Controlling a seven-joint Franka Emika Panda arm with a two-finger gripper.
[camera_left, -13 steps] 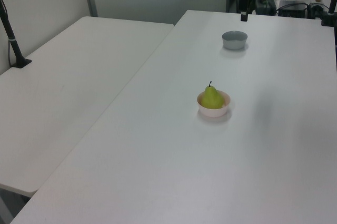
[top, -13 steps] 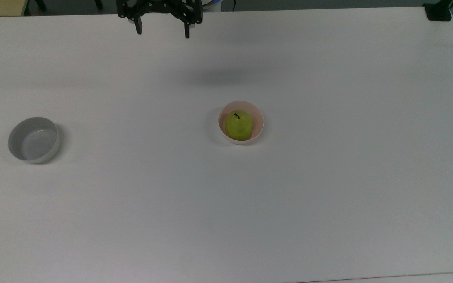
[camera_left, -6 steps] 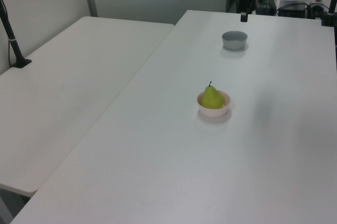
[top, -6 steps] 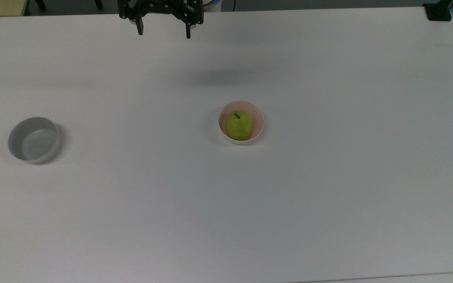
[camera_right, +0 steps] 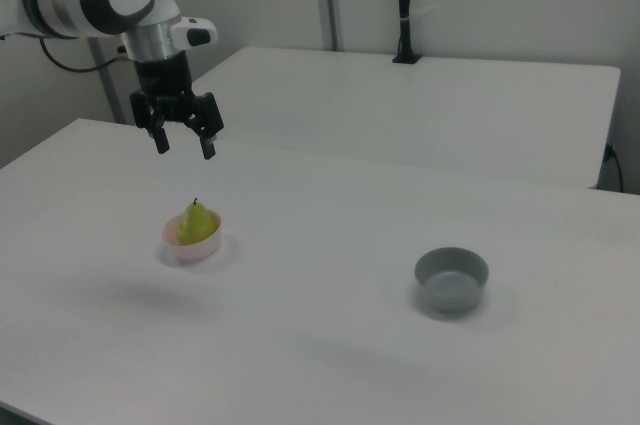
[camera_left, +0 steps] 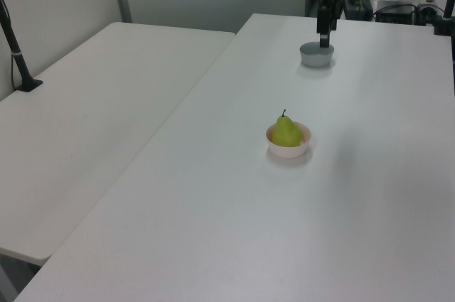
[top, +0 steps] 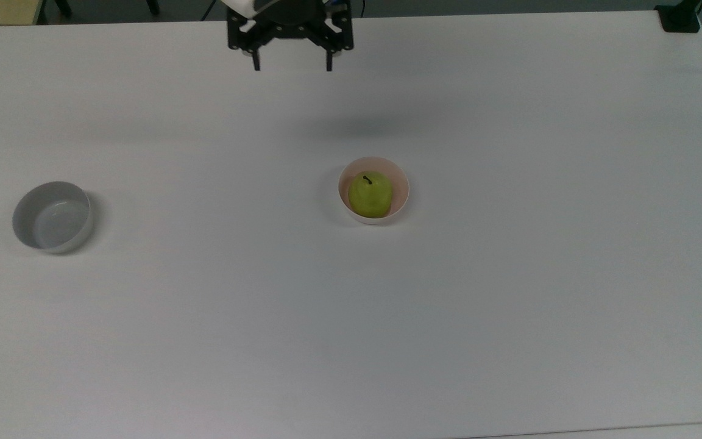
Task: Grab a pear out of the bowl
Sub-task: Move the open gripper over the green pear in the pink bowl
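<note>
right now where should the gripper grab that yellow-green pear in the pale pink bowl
Come straight down from above and close across the yellow-green pear at its upper body, above the rim of the pale pink bowl. It stands upright, stem up, and the rim blocks its lower sides. The open gripper hangs well away.

Soft, even light falls from overhead, a little dim and cool. The white bench (top: 509,305) shows no glare. A faint blurred shadow lies on it below the pincer (top: 291,63) in the top view. Edges look slightly soft throughout.
</note>
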